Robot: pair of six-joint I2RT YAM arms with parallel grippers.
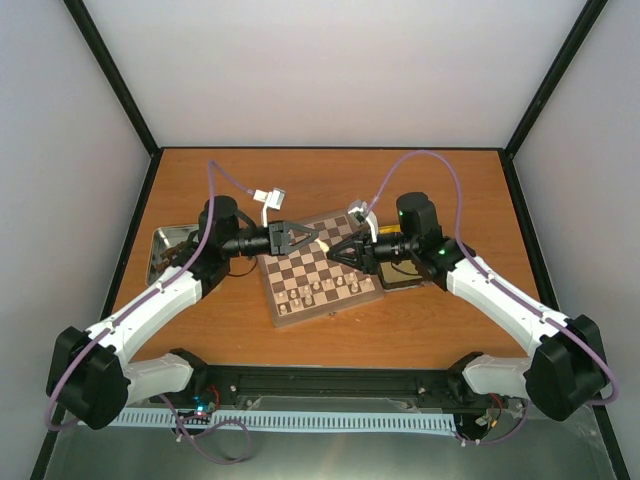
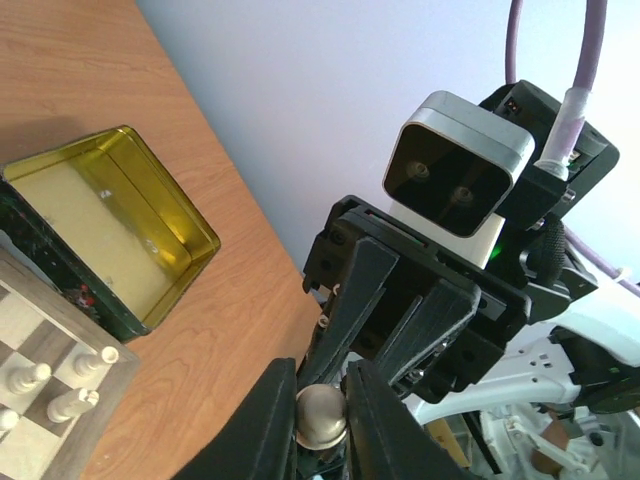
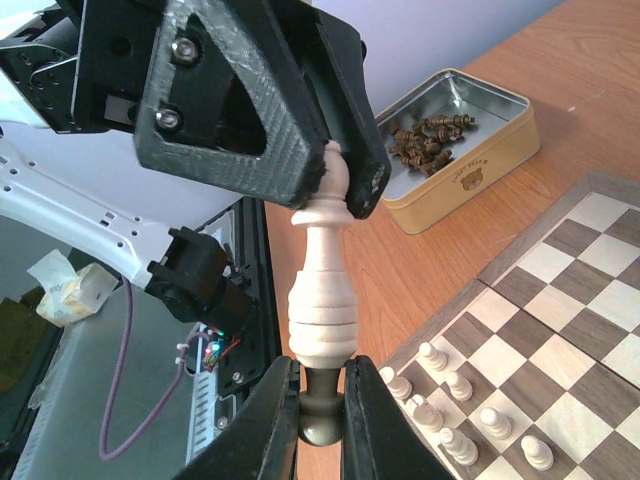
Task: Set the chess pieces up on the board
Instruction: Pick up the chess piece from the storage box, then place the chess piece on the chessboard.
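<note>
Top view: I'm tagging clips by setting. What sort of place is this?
Likely a robot lab test cell: plain white panels enclose a wooden table, with a left arm and right arm bolted at its near edge.

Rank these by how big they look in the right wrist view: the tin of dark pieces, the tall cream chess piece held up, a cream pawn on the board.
Largest: tin.
Next: cream chess piece, close behind; it hangs nearest the camera, so its look is inflated.
Smallest: pawn, clearly, though it sits farther off.
</note>
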